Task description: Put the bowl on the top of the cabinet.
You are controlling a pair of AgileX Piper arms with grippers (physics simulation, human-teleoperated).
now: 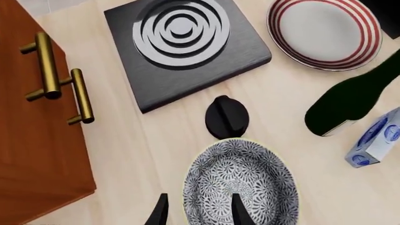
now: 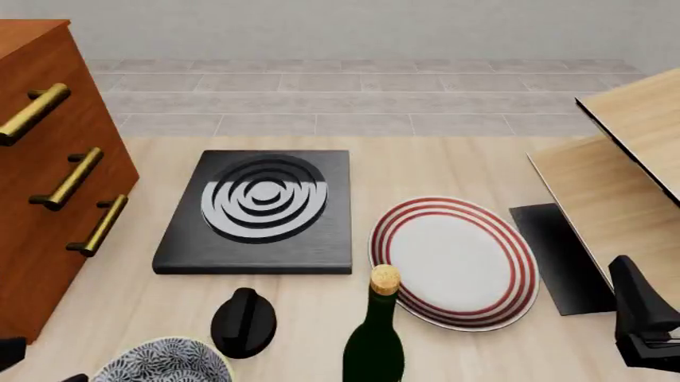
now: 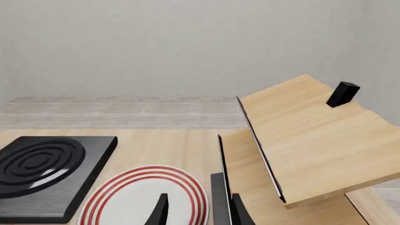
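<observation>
The bowl [image 1: 240, 185], with a black-and-white petal pattern and a thin yellowish rim, stands on the pale table near the front left; the front view shows it at the bottom edge [image 2: 159, 364]. My left gripper [image 1: 200, 214] is open, with one finger outside the bowl's rim and the other over its inside. The reddish-brown cabinet [image 1: 31, 140] with brass bar handles stands to the bowl's left [image 2: 64, 127]; its top is partly in view. My right gripper [image 3: 200, 214] is open and empty at the front right.
A black round knob-like object [image 2: 244, 321] lies just beyond the bowl. A black slab with grey rings [image 2: 260, 208], the red-ringed plate [image 2: 455, 261], a dark corked bottle [image 2: 375, 338] and a blue-white carton [image 1: 375, 140] are nearby. Pale wood boards [image 2: 627, 159] stand at the right.
</observation>
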